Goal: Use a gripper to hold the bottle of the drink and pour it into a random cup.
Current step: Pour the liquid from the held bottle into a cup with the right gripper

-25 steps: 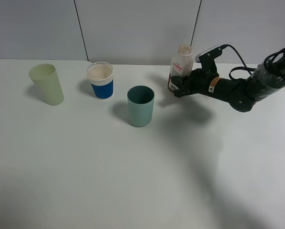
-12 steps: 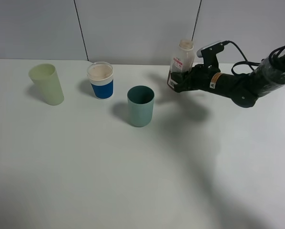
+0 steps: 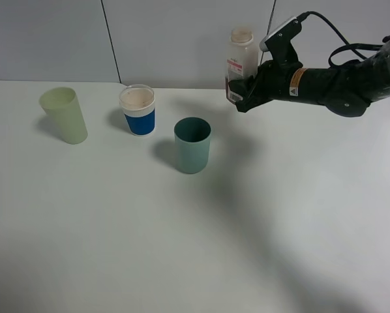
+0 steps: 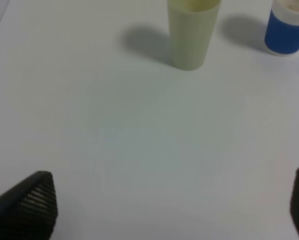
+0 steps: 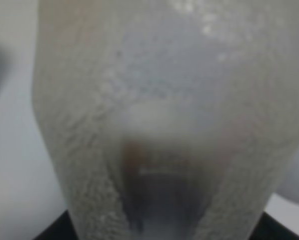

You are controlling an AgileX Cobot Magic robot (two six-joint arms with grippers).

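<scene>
**A:** Where's the bottle?

**B:** The bottle (image 3: 240, 55) is upper right of centre in the high view. It is upright and clear of the table (image 3: 182, 248), with its top against the grey wall (image 3: 182, 32). The right gripper (image 3: 244, 94) is clamped on its lower body, reaching in from the right.

**A:** And the drink?

**B:** The drink (image 3: 232, 88) is a dark band low in the bottle. In the right wrist view the frosted bottle fills the frame, with a brown patch near its lower middle.

**A:** The cup?

**B:** The cup (image 3: 192, 145) stands upright near the middle, below and left of the bottle and well apart from it. Its inside is dark.

**A:** Anything else?

**B:** A blue-and-white cup (image 3: 137, 109) stands near the cup, to its upper left. A tumbler (image 3: 63, 115) stands at far left.

**A:** The left gripper?

**B:** The left gripper (image 4: 164, 210) shows only in its own wrist view. Its jaws are wide apart, one in the lower left corner and one at the lower right edge, with bare table between them.
</scene>
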